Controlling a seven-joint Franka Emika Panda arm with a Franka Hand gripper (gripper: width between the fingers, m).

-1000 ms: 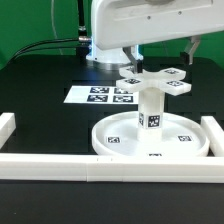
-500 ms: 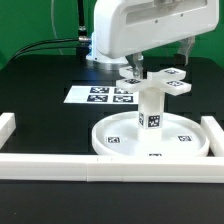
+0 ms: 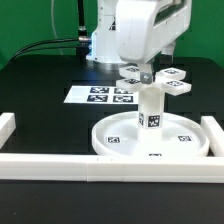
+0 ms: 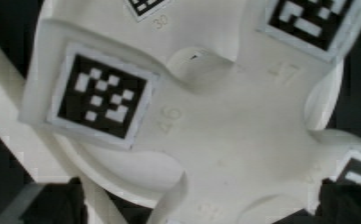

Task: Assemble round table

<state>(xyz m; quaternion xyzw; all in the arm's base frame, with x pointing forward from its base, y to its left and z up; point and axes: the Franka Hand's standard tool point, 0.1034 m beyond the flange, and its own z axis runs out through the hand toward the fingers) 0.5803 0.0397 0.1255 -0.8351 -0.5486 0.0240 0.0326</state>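
Standing on disc (image 3: 126,146) — post (image 3: 150,106), cross piece (image 3: 162,85) on top. Gripper (image 3: 146,71) down at cross piece; it's parted.

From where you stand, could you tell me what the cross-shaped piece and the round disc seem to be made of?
Cross-shaped piece: probably white plastic, smooth, slightly glossy, rounded moulded edges in the wrist view. Round disc: likely the same plastic, matte-looking, uniform raised rim.
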